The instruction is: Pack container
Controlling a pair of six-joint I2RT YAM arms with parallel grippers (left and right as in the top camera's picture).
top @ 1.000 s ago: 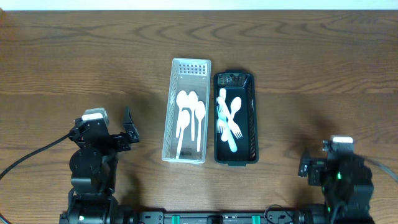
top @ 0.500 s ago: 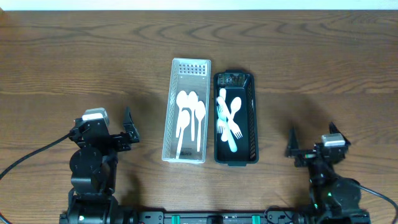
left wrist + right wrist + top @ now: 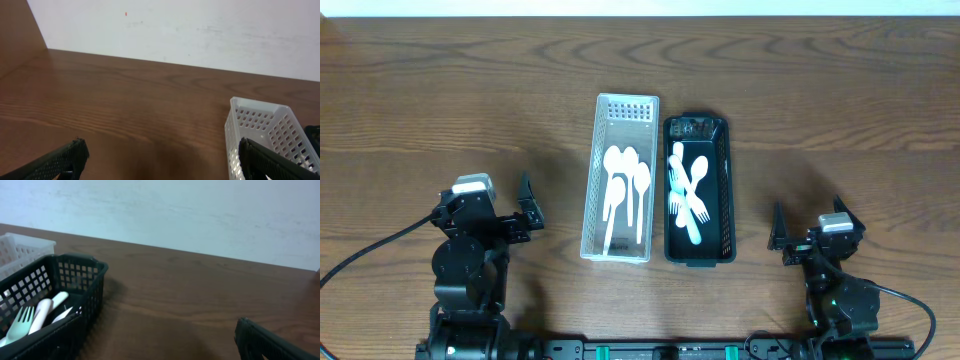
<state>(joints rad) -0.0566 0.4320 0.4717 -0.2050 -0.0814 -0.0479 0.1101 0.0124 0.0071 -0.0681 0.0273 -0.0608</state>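
Observation:
A white slotted basket (image 3: 628,100) at mid-table holds several white spoons (image 3: 620,185). Beside it on the right, a black basket (image 3: 728,200) holds pale forks and spoons (image 3: 688,190). My left gripper (image 3: 528,205) is open and empty, left of the white basket, whose corner shows in the left wrist view (image 3: 260,125) behind the spread fingers (image 3: 162,157). My right gripper (image 3: 808,228) is open and empty, right of the black basket. The right wrist view shows the black basket (image 3: 60,280) with a fork (image 3: 22,322) in it.
The wooden table (image 3: 440,100) spreads around both baskets. A pale wall (image 3: 200,30) stands behind the table's far edge. The arm bases sit at the near edge.
The right arm has swung left and forward toward the black basket, and its open fingers now show. The left arm and the baskets have not moved.

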